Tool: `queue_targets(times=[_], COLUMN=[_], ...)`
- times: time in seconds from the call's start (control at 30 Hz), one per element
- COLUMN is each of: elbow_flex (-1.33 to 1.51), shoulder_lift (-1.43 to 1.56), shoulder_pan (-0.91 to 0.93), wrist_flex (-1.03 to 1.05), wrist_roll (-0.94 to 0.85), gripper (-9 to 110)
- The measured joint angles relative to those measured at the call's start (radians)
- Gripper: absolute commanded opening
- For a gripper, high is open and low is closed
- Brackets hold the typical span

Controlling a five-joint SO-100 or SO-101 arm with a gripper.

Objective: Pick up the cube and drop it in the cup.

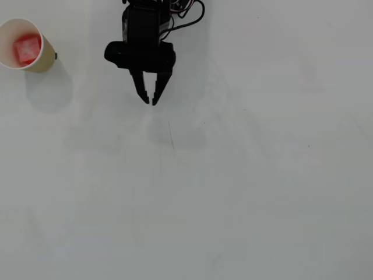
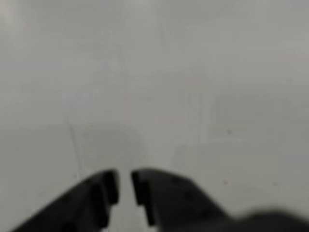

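Observation:
In the overhead view the red cube (image 1: 27, 49) lies inside the cream paper cup (image 1: 46, 58), which stands upright at the far left near the top edge. My black gripper (image 1: 149, 101) hangs over bare table at top centre, well to the right of the cup, tips pointing down the picture. Its fingers are nearly together with nothing between them. The wrist view shows the gripper (image 2: 124, 186) at the bottom edge, with only a thin slit between the jaws and blurred white table beyond. Cup and cube are out of the wrist view.
The white table (image 1: 233, 192) spreads below and to the right of the arm. A thin dark scratch (image 1: 171, 135) marks it just below the gripper. Cables (image 1: 189, 13) trail from the arm at the top edge.

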Motion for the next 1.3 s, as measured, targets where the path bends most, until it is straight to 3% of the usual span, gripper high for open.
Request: queue_targets(times=[0.73,1.3], elbow_flex=[0.041,0.041], shoulder_lift=[0.017,0.017], shoulder_pan=[-0.115,-0.129], wrist_flex=[0.383,0.393], wrist_roll=[0.000,0.000], gripper=[0,0])
